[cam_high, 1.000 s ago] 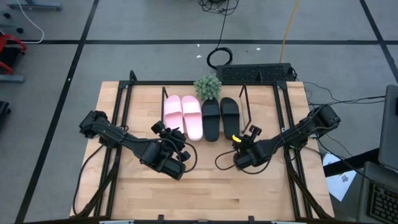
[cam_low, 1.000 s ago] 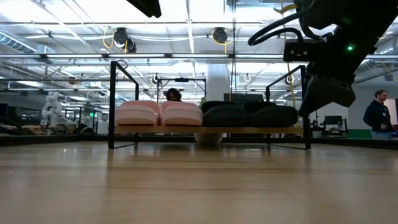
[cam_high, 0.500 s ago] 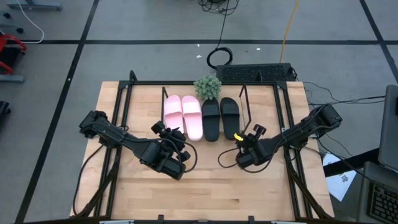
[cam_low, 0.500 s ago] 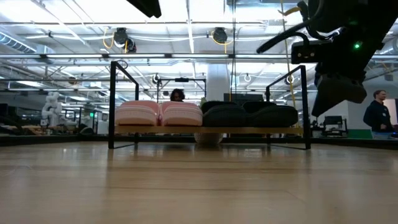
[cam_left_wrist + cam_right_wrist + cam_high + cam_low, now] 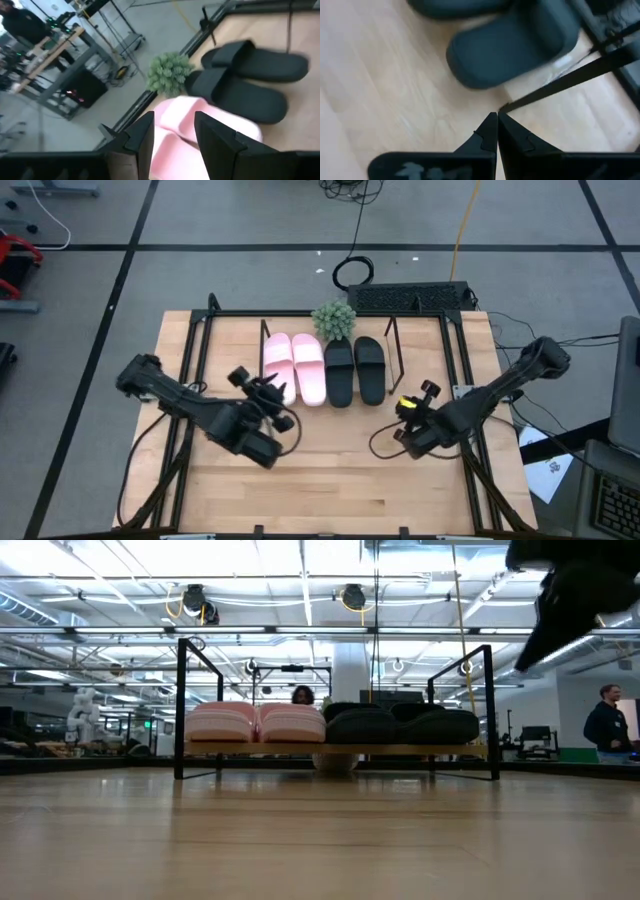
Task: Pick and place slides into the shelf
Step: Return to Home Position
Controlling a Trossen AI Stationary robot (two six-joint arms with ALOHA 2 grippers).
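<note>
All the slides sit side by side on the shelf (image 5: 330, 750), soles down on its light board: the pink pair (image 5: 293, 368) (image 5: 255, 722) on the left, the black pair (image 5: 355, 370) (image 5: 400, 725) on the right. My left gripper (image 5: 268, 386) hovers open just near and left of the pink pair; its wrist view shows the pink slides (image 5: 185, 120) past the fingers and the black ones (image 5: 250, 75) beyond. My right gripper (image 5: 412, 397) is shut and empty, to the right of the black pair, with a black slide (image 5: 515, 45) ahead of it.
A small green potted plant (image 5: 334, 318) (image 5: 170, 72) stands behind the shelf, between the two pairs. The shelf's thin dark end frames (image 5: 182, 705) (image 5: 570, 80) stand at either side. A black frame runs round the table (image 5: 330, 480). People stand in the room beyond.
My right gripper has drawn back from the black slides toward the table's right edge and risen, leaving only part of the arm at the top of the low view. My left arm has shifted a little toward the table's left edge. The slides have stayed put.
</note>
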